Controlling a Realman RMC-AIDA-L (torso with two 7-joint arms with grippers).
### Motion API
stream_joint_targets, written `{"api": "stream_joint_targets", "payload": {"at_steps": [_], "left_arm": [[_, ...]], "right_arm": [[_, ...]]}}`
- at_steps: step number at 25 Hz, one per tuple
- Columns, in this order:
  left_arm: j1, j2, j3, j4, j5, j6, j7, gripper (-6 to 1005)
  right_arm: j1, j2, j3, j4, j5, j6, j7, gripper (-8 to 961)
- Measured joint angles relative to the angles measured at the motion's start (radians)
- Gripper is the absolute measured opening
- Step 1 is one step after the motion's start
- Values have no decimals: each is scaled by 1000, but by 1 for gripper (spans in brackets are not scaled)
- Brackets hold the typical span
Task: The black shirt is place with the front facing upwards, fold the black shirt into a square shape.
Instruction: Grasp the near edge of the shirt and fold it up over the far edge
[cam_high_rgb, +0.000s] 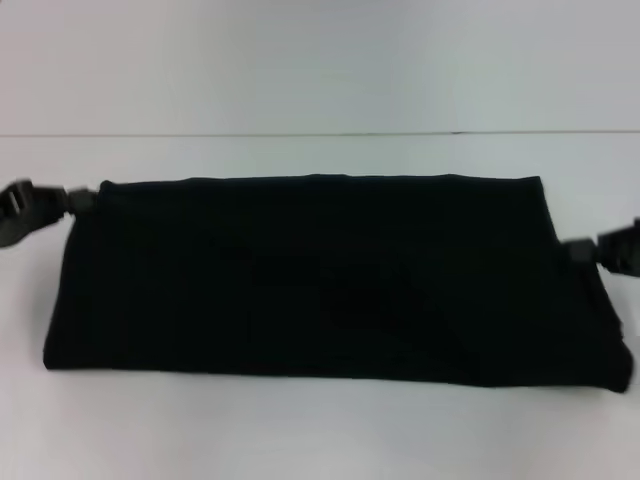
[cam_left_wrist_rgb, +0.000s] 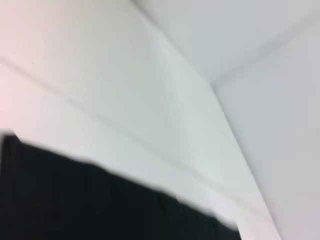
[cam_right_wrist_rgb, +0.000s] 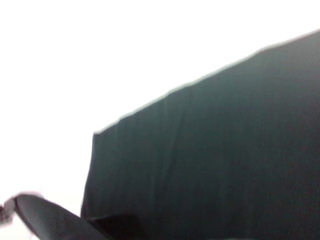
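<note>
Black shirt (cam_high_rgb: 320, 280), soft matte cloth folded into a wide band on white tabletop (cam_high_rgb: 320, 430). Left tool (cam_high_rgb: 85, 200), right tool (cam_high_rgb: 575, 250) at its ends; grip cannot be told.

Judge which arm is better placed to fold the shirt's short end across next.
Slightly the left. The left gripper sits at the far left corner of the black shirt, a clean grab point. The right gripper meets the right edge mid-way, not a corner.
</note>
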Motion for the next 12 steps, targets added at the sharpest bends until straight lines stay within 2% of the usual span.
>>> {"api": "stream_joint_targets", "payload": {"at_steps": [3, 8, 12], "left_arm": [[2, -32, -7, -17, -91, -145, 17, 28], [-11, -78, -2, -36, -171, -294, 75, 28], [-31, -105, -2, -41, -208, -379, 131, 28]], "right_arm": [[5, 31, 0, 37, 75, 124, -10, 66], [13, 107, -5, 47, 196, 339, -81, 66], [35, 140, -7, 48, 221, 441, -128, 65]]}}
